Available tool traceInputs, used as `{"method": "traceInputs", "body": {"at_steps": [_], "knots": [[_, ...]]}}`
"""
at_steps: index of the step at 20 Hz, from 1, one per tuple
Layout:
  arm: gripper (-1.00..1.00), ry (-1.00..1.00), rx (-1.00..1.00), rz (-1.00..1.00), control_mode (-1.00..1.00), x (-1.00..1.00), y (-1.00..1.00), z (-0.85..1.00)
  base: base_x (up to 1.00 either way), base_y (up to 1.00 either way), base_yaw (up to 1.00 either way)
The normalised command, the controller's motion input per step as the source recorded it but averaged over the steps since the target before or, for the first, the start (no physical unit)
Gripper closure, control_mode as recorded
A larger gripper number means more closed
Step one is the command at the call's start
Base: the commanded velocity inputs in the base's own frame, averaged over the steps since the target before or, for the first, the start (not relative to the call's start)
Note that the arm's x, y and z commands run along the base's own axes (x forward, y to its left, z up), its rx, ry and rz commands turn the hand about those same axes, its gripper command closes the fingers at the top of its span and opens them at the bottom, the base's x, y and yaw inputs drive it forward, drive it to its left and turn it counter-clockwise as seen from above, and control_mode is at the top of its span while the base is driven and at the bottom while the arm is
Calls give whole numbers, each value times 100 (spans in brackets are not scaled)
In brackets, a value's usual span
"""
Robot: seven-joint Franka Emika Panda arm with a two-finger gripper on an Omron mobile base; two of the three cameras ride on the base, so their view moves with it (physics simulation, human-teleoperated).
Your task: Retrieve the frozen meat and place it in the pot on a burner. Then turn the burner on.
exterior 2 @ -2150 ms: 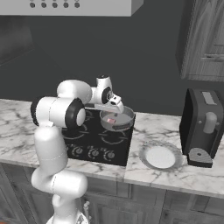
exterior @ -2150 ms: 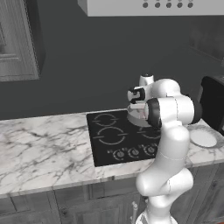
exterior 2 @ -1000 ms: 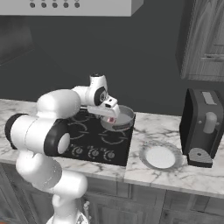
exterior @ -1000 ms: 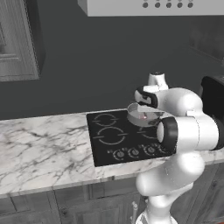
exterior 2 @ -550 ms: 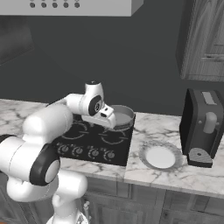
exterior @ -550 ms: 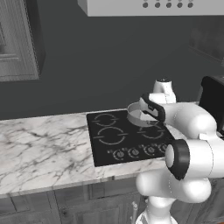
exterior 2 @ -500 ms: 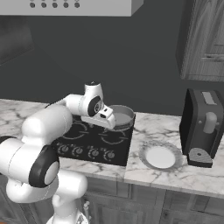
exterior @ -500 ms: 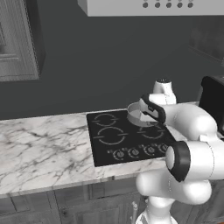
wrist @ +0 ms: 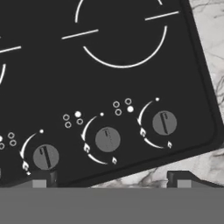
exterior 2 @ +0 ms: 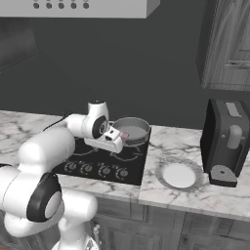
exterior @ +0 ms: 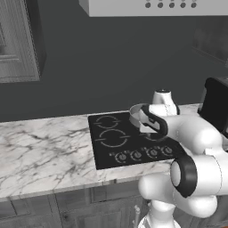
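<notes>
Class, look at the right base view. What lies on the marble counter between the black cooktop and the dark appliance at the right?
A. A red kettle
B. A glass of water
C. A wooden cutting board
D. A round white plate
D. A round white plate lies flat on the marble counter, with the black cooktop on one side and the dark appliance on the other.
</notes>
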Motion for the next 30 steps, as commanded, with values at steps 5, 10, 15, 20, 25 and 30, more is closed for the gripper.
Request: {"method": "traceInputs", "body": {"at_steps": [5, 10, 15, 20, 25, 30], "knots": [[-100, 7, 0, 0, -100, -3, 3, -21, 0, 0, 0], [-100, 5, 0, 0, -100, 0, 0, -14, 0, 0, 0], [-100, 0, 0, 0, -100, 0, 0, -43, 0, 0, 0], [-100, 0, 0, 1, -100, 3, 0, -41, 0, 0, 0], [-100, 0, 0, 2, -100, 4, 0, -41, 0, 0, 0], [-100, 0, 0, 3, -100, 4, 0, -22, 0, 0, 0]]}}
